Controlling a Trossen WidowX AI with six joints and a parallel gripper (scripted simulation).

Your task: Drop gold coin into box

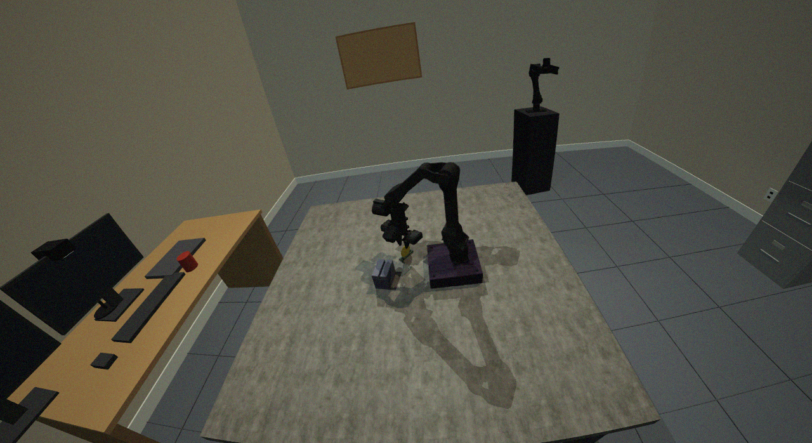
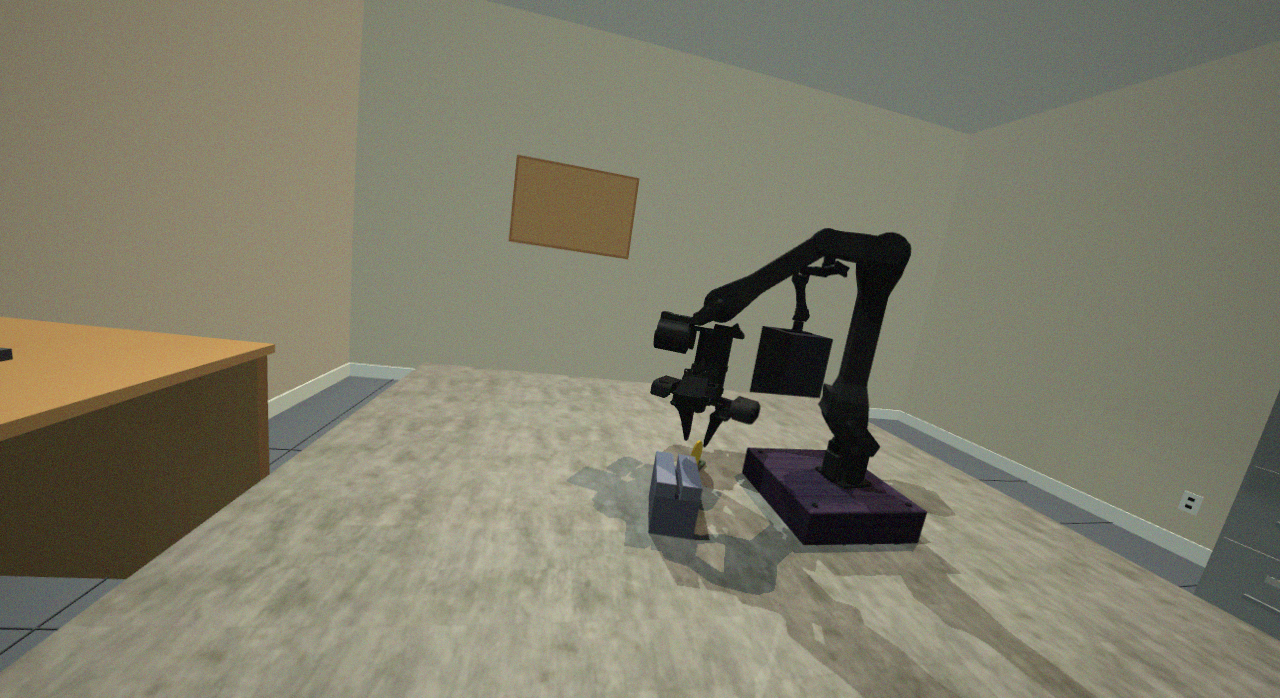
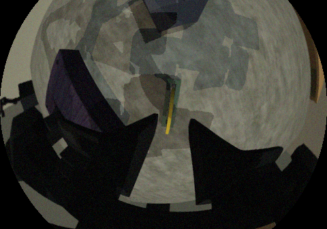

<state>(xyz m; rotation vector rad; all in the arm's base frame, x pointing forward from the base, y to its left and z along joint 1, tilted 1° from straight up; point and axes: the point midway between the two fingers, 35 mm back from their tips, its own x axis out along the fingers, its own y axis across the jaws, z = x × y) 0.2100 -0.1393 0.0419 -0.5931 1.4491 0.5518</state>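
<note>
The gold coin (image 1: pixel 405 252) (image 2: pixel 697 452) (image 3: pixel 170 111) stands on edge in the dark-green holder (image 3: pixel 178 86), seen nearly edge-on in the wrist view. My gripper (image 1: pixel 402 245) (image 2: pixel 696 440) (image 3: pixel 174 120) points down and is open and empty. Its fingertips are just above the coin's top, one to each side of it in the wrist view; the exact height gap is hard to tell. The closed grey box (image 1: pixel 383 274) (image 2: pixel 674 506) (image 3: pixel 194 4) stands near the holder, with its slot running across the lid. The box is partly cut off at the top of the wrist view.
The purple arm base (image 1: pixel 454 275) (image 2: pixel 863 526) (image 3: pixel 73 97) is beside the holder on the mottled table (image 1: pixel 340 350) (image 2: pixel 402 560). A wooden desk (image 1: pixel 139 367) (image 2: pixel 134 389) with a red cup (image 1: pixel 186 261) is off to the left. A black pedestal (image 1: pixel 533 150) (image 2: pixel 789 363) is beyond the table.
</note>
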